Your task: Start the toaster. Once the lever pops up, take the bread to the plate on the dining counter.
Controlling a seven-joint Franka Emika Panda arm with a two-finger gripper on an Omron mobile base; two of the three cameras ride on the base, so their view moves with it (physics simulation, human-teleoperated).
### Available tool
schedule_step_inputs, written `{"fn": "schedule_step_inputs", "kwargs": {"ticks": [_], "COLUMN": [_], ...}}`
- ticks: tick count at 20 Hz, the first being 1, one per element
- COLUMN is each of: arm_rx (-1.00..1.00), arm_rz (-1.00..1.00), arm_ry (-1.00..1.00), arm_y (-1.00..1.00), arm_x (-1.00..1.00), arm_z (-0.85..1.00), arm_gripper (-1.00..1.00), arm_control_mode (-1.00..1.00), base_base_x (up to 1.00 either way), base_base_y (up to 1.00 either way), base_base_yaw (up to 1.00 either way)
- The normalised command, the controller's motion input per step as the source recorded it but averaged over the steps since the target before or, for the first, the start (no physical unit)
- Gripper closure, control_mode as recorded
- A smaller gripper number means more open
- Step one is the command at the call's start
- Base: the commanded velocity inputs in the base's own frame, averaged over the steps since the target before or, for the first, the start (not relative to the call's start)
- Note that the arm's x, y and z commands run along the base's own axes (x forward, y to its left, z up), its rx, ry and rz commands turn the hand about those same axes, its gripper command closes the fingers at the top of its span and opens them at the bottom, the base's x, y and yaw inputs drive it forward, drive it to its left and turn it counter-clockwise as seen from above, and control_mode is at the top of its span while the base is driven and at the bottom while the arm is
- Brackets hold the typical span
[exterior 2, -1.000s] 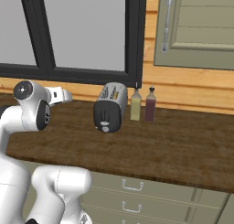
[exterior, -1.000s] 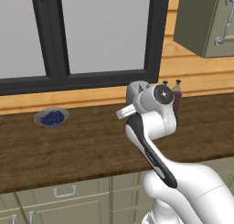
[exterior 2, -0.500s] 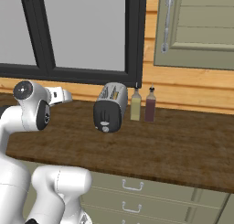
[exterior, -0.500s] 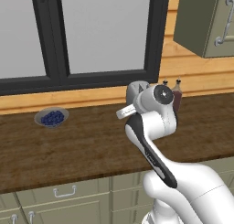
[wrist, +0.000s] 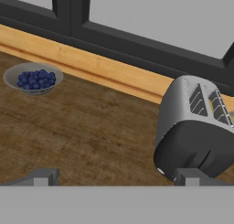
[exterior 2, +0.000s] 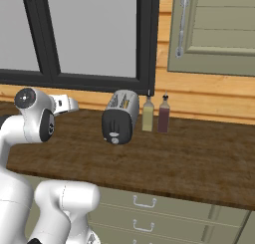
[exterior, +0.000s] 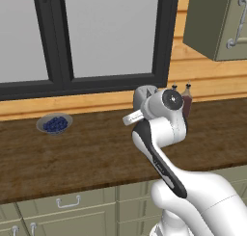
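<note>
Starting the toaster [wrist: 194, 127], at the hand view's right, is your step; your gripper [wrist: 116, 176] is wide open, holding nothing, so reach its lever.

Silver toaster [exterior 2: 120, 117] upright on countertop [exterior 2: 189, 161]
</note>
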Motion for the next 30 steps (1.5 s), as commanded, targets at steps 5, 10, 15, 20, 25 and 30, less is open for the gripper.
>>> {"fn": "schedule_step_inputs", "kwargs": {"ticks": [5, 10, 15, 20, 25, 30], "arm_rx": [0.00, 0.00, 0.00, 0.00, 0.00, 0.00], "arm_rz": [0.00, 0.00, 0.00, 0.00, 0.00, 0.00], "arm_ry": [0.00, 0.00, 0.00, 0.00, 0.00, 0.00], "arm_y": [0.00, 0.00, 0.00, 0.00, 0.00, 0.00], "arm_x": [0.00, 0.00, 0.00, 0.00, 0.00, 0.00], "arm_z": [0.00, 0.00, 0.00, 0.00, 0.00, 0.00], "arm_gripper": [-1.00, -1.00, -1.00, -1.00, -1.00, -1.00], "arm_control_mode": [-1.00, -1.00, -1.00, -1.00, -1.00, -1.00], "base_base_x": [0.00, 0.00, 0.00, 0.00, 0.00, 0.00], "base_base_y": [0.00, 0.00, 0.00, 0.00, 0.00, 0.00], "base_base_yaw": [0.00, 0.00, 0.00, 0.00, 0.00, 0.00]}}
